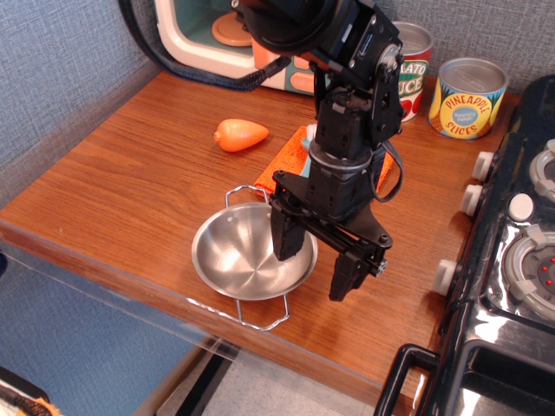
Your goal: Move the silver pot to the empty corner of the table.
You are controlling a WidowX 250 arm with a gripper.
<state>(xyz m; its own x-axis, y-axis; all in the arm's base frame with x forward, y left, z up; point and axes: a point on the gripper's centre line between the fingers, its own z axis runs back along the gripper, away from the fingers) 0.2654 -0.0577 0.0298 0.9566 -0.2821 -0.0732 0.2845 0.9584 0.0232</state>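
The gripper [314,262] straddles the silver pot's [252,261] near rim: one finger inside the bowl, the other outside, jaws spread and not yet clamped. A good grasp needs the rim seated deep between the pads before closing, then a level lift. Behind the fingers lies the orange cloth [299,156]; bare wood-grain table [113,182] stretches beyond the pot, a stove [512,260] opposite.

Silver pot [247,256], brown wood-grain table [130,173]
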